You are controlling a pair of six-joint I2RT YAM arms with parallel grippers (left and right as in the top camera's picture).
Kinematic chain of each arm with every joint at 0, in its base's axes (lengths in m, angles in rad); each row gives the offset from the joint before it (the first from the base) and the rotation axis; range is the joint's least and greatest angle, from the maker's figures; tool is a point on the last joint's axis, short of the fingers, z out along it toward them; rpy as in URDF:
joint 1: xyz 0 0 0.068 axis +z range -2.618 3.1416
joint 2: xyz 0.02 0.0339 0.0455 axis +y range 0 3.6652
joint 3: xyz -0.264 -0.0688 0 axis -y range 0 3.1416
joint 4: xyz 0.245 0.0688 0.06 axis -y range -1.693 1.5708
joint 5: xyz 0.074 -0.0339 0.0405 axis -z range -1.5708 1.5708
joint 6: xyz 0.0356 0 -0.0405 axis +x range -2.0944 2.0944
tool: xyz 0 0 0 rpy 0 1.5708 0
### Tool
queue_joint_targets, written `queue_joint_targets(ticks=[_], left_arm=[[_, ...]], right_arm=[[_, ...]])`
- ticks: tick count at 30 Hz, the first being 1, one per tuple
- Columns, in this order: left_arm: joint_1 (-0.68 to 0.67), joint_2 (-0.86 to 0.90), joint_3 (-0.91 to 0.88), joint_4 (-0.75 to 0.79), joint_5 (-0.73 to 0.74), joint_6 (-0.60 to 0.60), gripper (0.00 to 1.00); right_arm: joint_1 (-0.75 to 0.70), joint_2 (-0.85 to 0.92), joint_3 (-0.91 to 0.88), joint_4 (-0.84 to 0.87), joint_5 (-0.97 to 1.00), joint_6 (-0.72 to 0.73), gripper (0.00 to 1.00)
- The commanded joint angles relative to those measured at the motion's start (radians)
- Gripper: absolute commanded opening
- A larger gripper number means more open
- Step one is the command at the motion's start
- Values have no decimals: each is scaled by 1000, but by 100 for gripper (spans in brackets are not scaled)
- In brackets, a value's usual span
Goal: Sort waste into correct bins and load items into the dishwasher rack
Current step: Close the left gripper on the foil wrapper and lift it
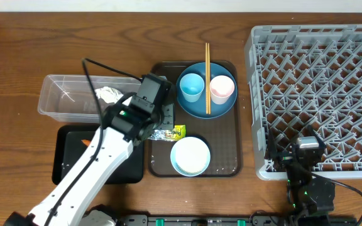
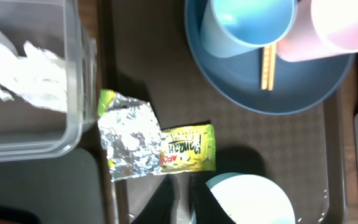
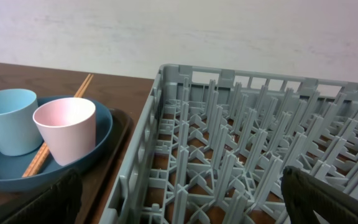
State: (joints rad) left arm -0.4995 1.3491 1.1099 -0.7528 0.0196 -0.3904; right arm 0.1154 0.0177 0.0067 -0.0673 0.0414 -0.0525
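Overhead: looks straight down from afar on whole table (image 1: pixel 17 50). Left wrist: faces down, close. Right wrist: looks low across rack (image 3: pixel 247 155). Shared by all: blue plate (image 1: pixel 197 108).

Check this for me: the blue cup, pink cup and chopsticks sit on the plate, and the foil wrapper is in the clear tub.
Not the wrapper. The blue cup, pink cup and chopsticks sit on the plate, but the foil wrapper lies outside the clear tub, on the brown tray's edge. The left wrist view shows it.

Blue plate (image 1: pixel 193 108), pink cup (image 1: pixel 222 89), silver yellow-green wrapper (image 2: pixel 135 146), grey lattice rack (image 1: pixel 319 81)
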Motion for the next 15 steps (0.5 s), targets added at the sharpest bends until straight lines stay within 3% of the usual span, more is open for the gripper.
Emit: queue_joint_targets(ticks=[1,3,5,9,15], left_arm=[[-2,14,-6,-6,-6,-12,32],[-2,40,-13,-6,-6,-34,44],[-2,75,-15,-6,-6,-55,48],[-2,165,-15,-2,-6,-122,49],[-2,291,-15,-18,-5,-128,49]], right_arm=[[-6,-2,-1,-4,7,-5,99],[-6,-2,-1,-4,7,-5,99],[-6,-2,-1,-4,7,-5,99],[-6,-2,-1,-4,7,-5,99],[-6,-2,-1,-4,7,-5,99]])
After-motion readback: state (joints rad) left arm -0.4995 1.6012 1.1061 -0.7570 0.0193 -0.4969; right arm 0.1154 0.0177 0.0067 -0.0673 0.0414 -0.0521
